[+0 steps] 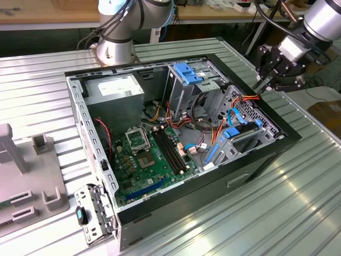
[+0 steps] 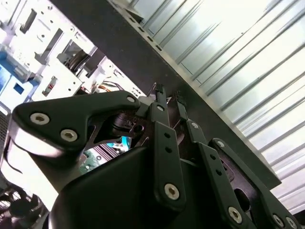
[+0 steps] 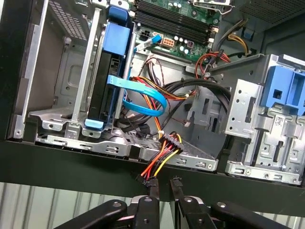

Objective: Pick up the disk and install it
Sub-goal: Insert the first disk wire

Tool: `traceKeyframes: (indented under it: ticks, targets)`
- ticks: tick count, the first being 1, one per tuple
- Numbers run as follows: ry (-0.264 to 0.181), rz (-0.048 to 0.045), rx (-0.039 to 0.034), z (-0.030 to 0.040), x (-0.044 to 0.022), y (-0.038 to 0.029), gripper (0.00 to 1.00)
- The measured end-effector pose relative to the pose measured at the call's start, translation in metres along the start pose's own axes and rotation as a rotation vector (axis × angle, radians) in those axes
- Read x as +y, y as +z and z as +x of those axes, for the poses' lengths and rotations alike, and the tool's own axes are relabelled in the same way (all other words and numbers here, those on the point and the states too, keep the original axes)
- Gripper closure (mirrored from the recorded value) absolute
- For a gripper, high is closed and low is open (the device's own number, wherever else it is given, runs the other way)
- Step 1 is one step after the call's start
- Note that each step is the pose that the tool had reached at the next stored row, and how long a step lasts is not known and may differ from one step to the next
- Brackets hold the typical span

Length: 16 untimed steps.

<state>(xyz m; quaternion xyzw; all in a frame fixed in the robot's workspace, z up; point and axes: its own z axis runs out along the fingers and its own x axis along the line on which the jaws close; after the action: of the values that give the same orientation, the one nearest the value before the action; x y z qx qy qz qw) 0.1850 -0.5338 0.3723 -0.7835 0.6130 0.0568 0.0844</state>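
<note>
The gripper hangs just outside the black wall of the computer case, on the exterior view's right. Its fingers are drawn close together with only a thin slit between them, and they hold nothing. Just beyond the wall, a bundle of red, yellow and black power wires loops over the edge, close to the fingertips. Further in, the disk stands on edge in a metal bay, with a blue rail along its side and a flat blue ribbon cable curling beside it. In the exterior view the disk sits at the near right corner of the case. I judge it stiff, fairly heavy for its bulk and sensitive to knocks. Its metal faces look smooth, so the plastic side rails should be the safer place to hold it. Most of its body is hidden by the bay's frame, and I cannot tell whether it is fully seated or whether any cable is plugged into it. Farthest off lies the green circuit board, cut off by the picture's edge.
</note>
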Motion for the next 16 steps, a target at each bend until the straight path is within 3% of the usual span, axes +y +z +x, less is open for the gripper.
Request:
traceKeyframes:
  ticks: [6,11,13,14,16]
  targets:
    - [-0.128,-0.0252,-0.0081,0.0002,0.0001,0.0006,0.76]
    - [-0.135,-0.0261,-0.0078,0.0002,0.0000,0.0006,0.76]
    - [-0.138,-0.0199,-0.0059,0.0002,0.0001,0.0007,0.76]
    - [-0.142,-0.0112,-0.0028,0.0002,0.0001,0.0007,0.76]
    - [-0.155,0.0164,0.0086,0.0002,0.0001,0.0006,0.76]
